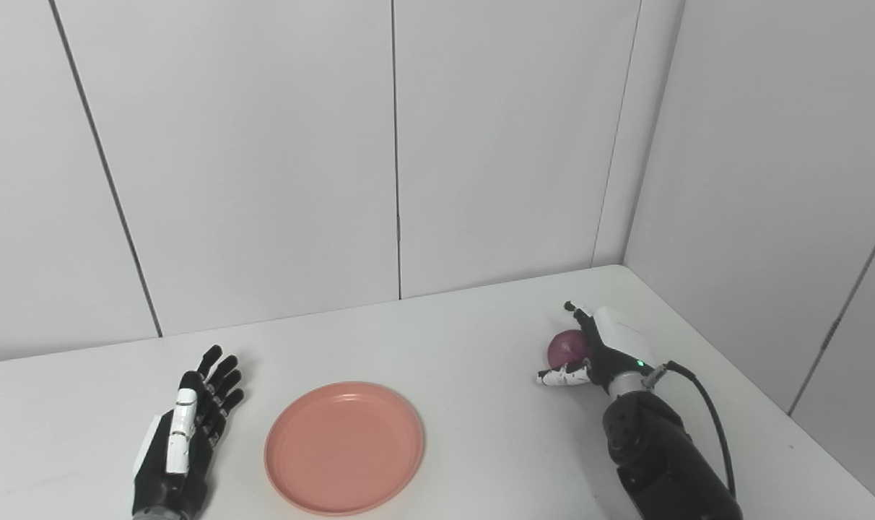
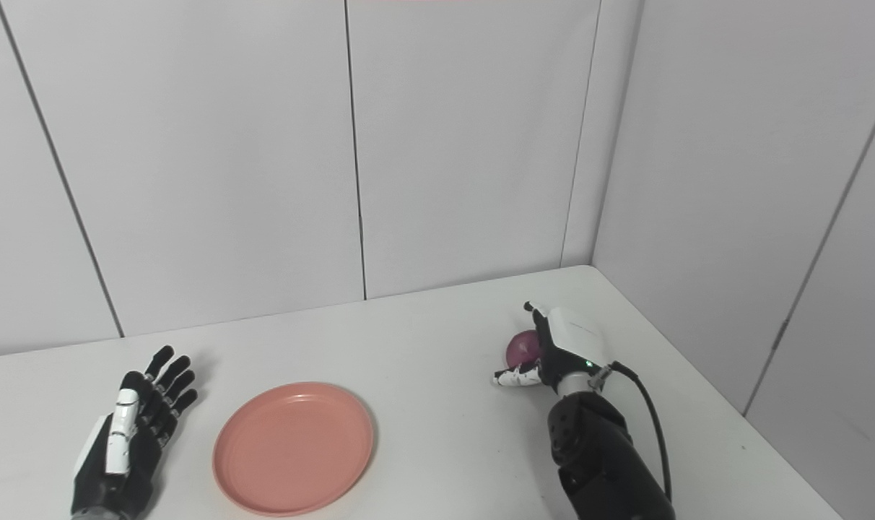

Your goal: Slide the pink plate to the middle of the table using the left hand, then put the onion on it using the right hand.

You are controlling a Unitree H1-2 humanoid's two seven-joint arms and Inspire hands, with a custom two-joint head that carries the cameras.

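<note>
You see the round purple-red onion (image 1: 566, 347) on the white table (image 1: 466, 339) at its right side, cupped by your right hand (image 1: 600, 347) | whether that hand grips it cannot be told | the shallow round pink plastic plate (image 1: 344, 448) lies mid-table | your left hand (image 1: 185, 433) rests just beside the plate, fingers spread, empty.

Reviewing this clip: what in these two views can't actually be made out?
- Onion: its right side is covered by the right robot hand in both eye views, so whether the grip has closed is unclear.
- Right robot hand's fingers: mostly behind its own white back shell.
- Pink plate: near rim sits very close to the bottom edge in both views.
- Left robot hand: wrist cut off by the bottom edge.
</note>
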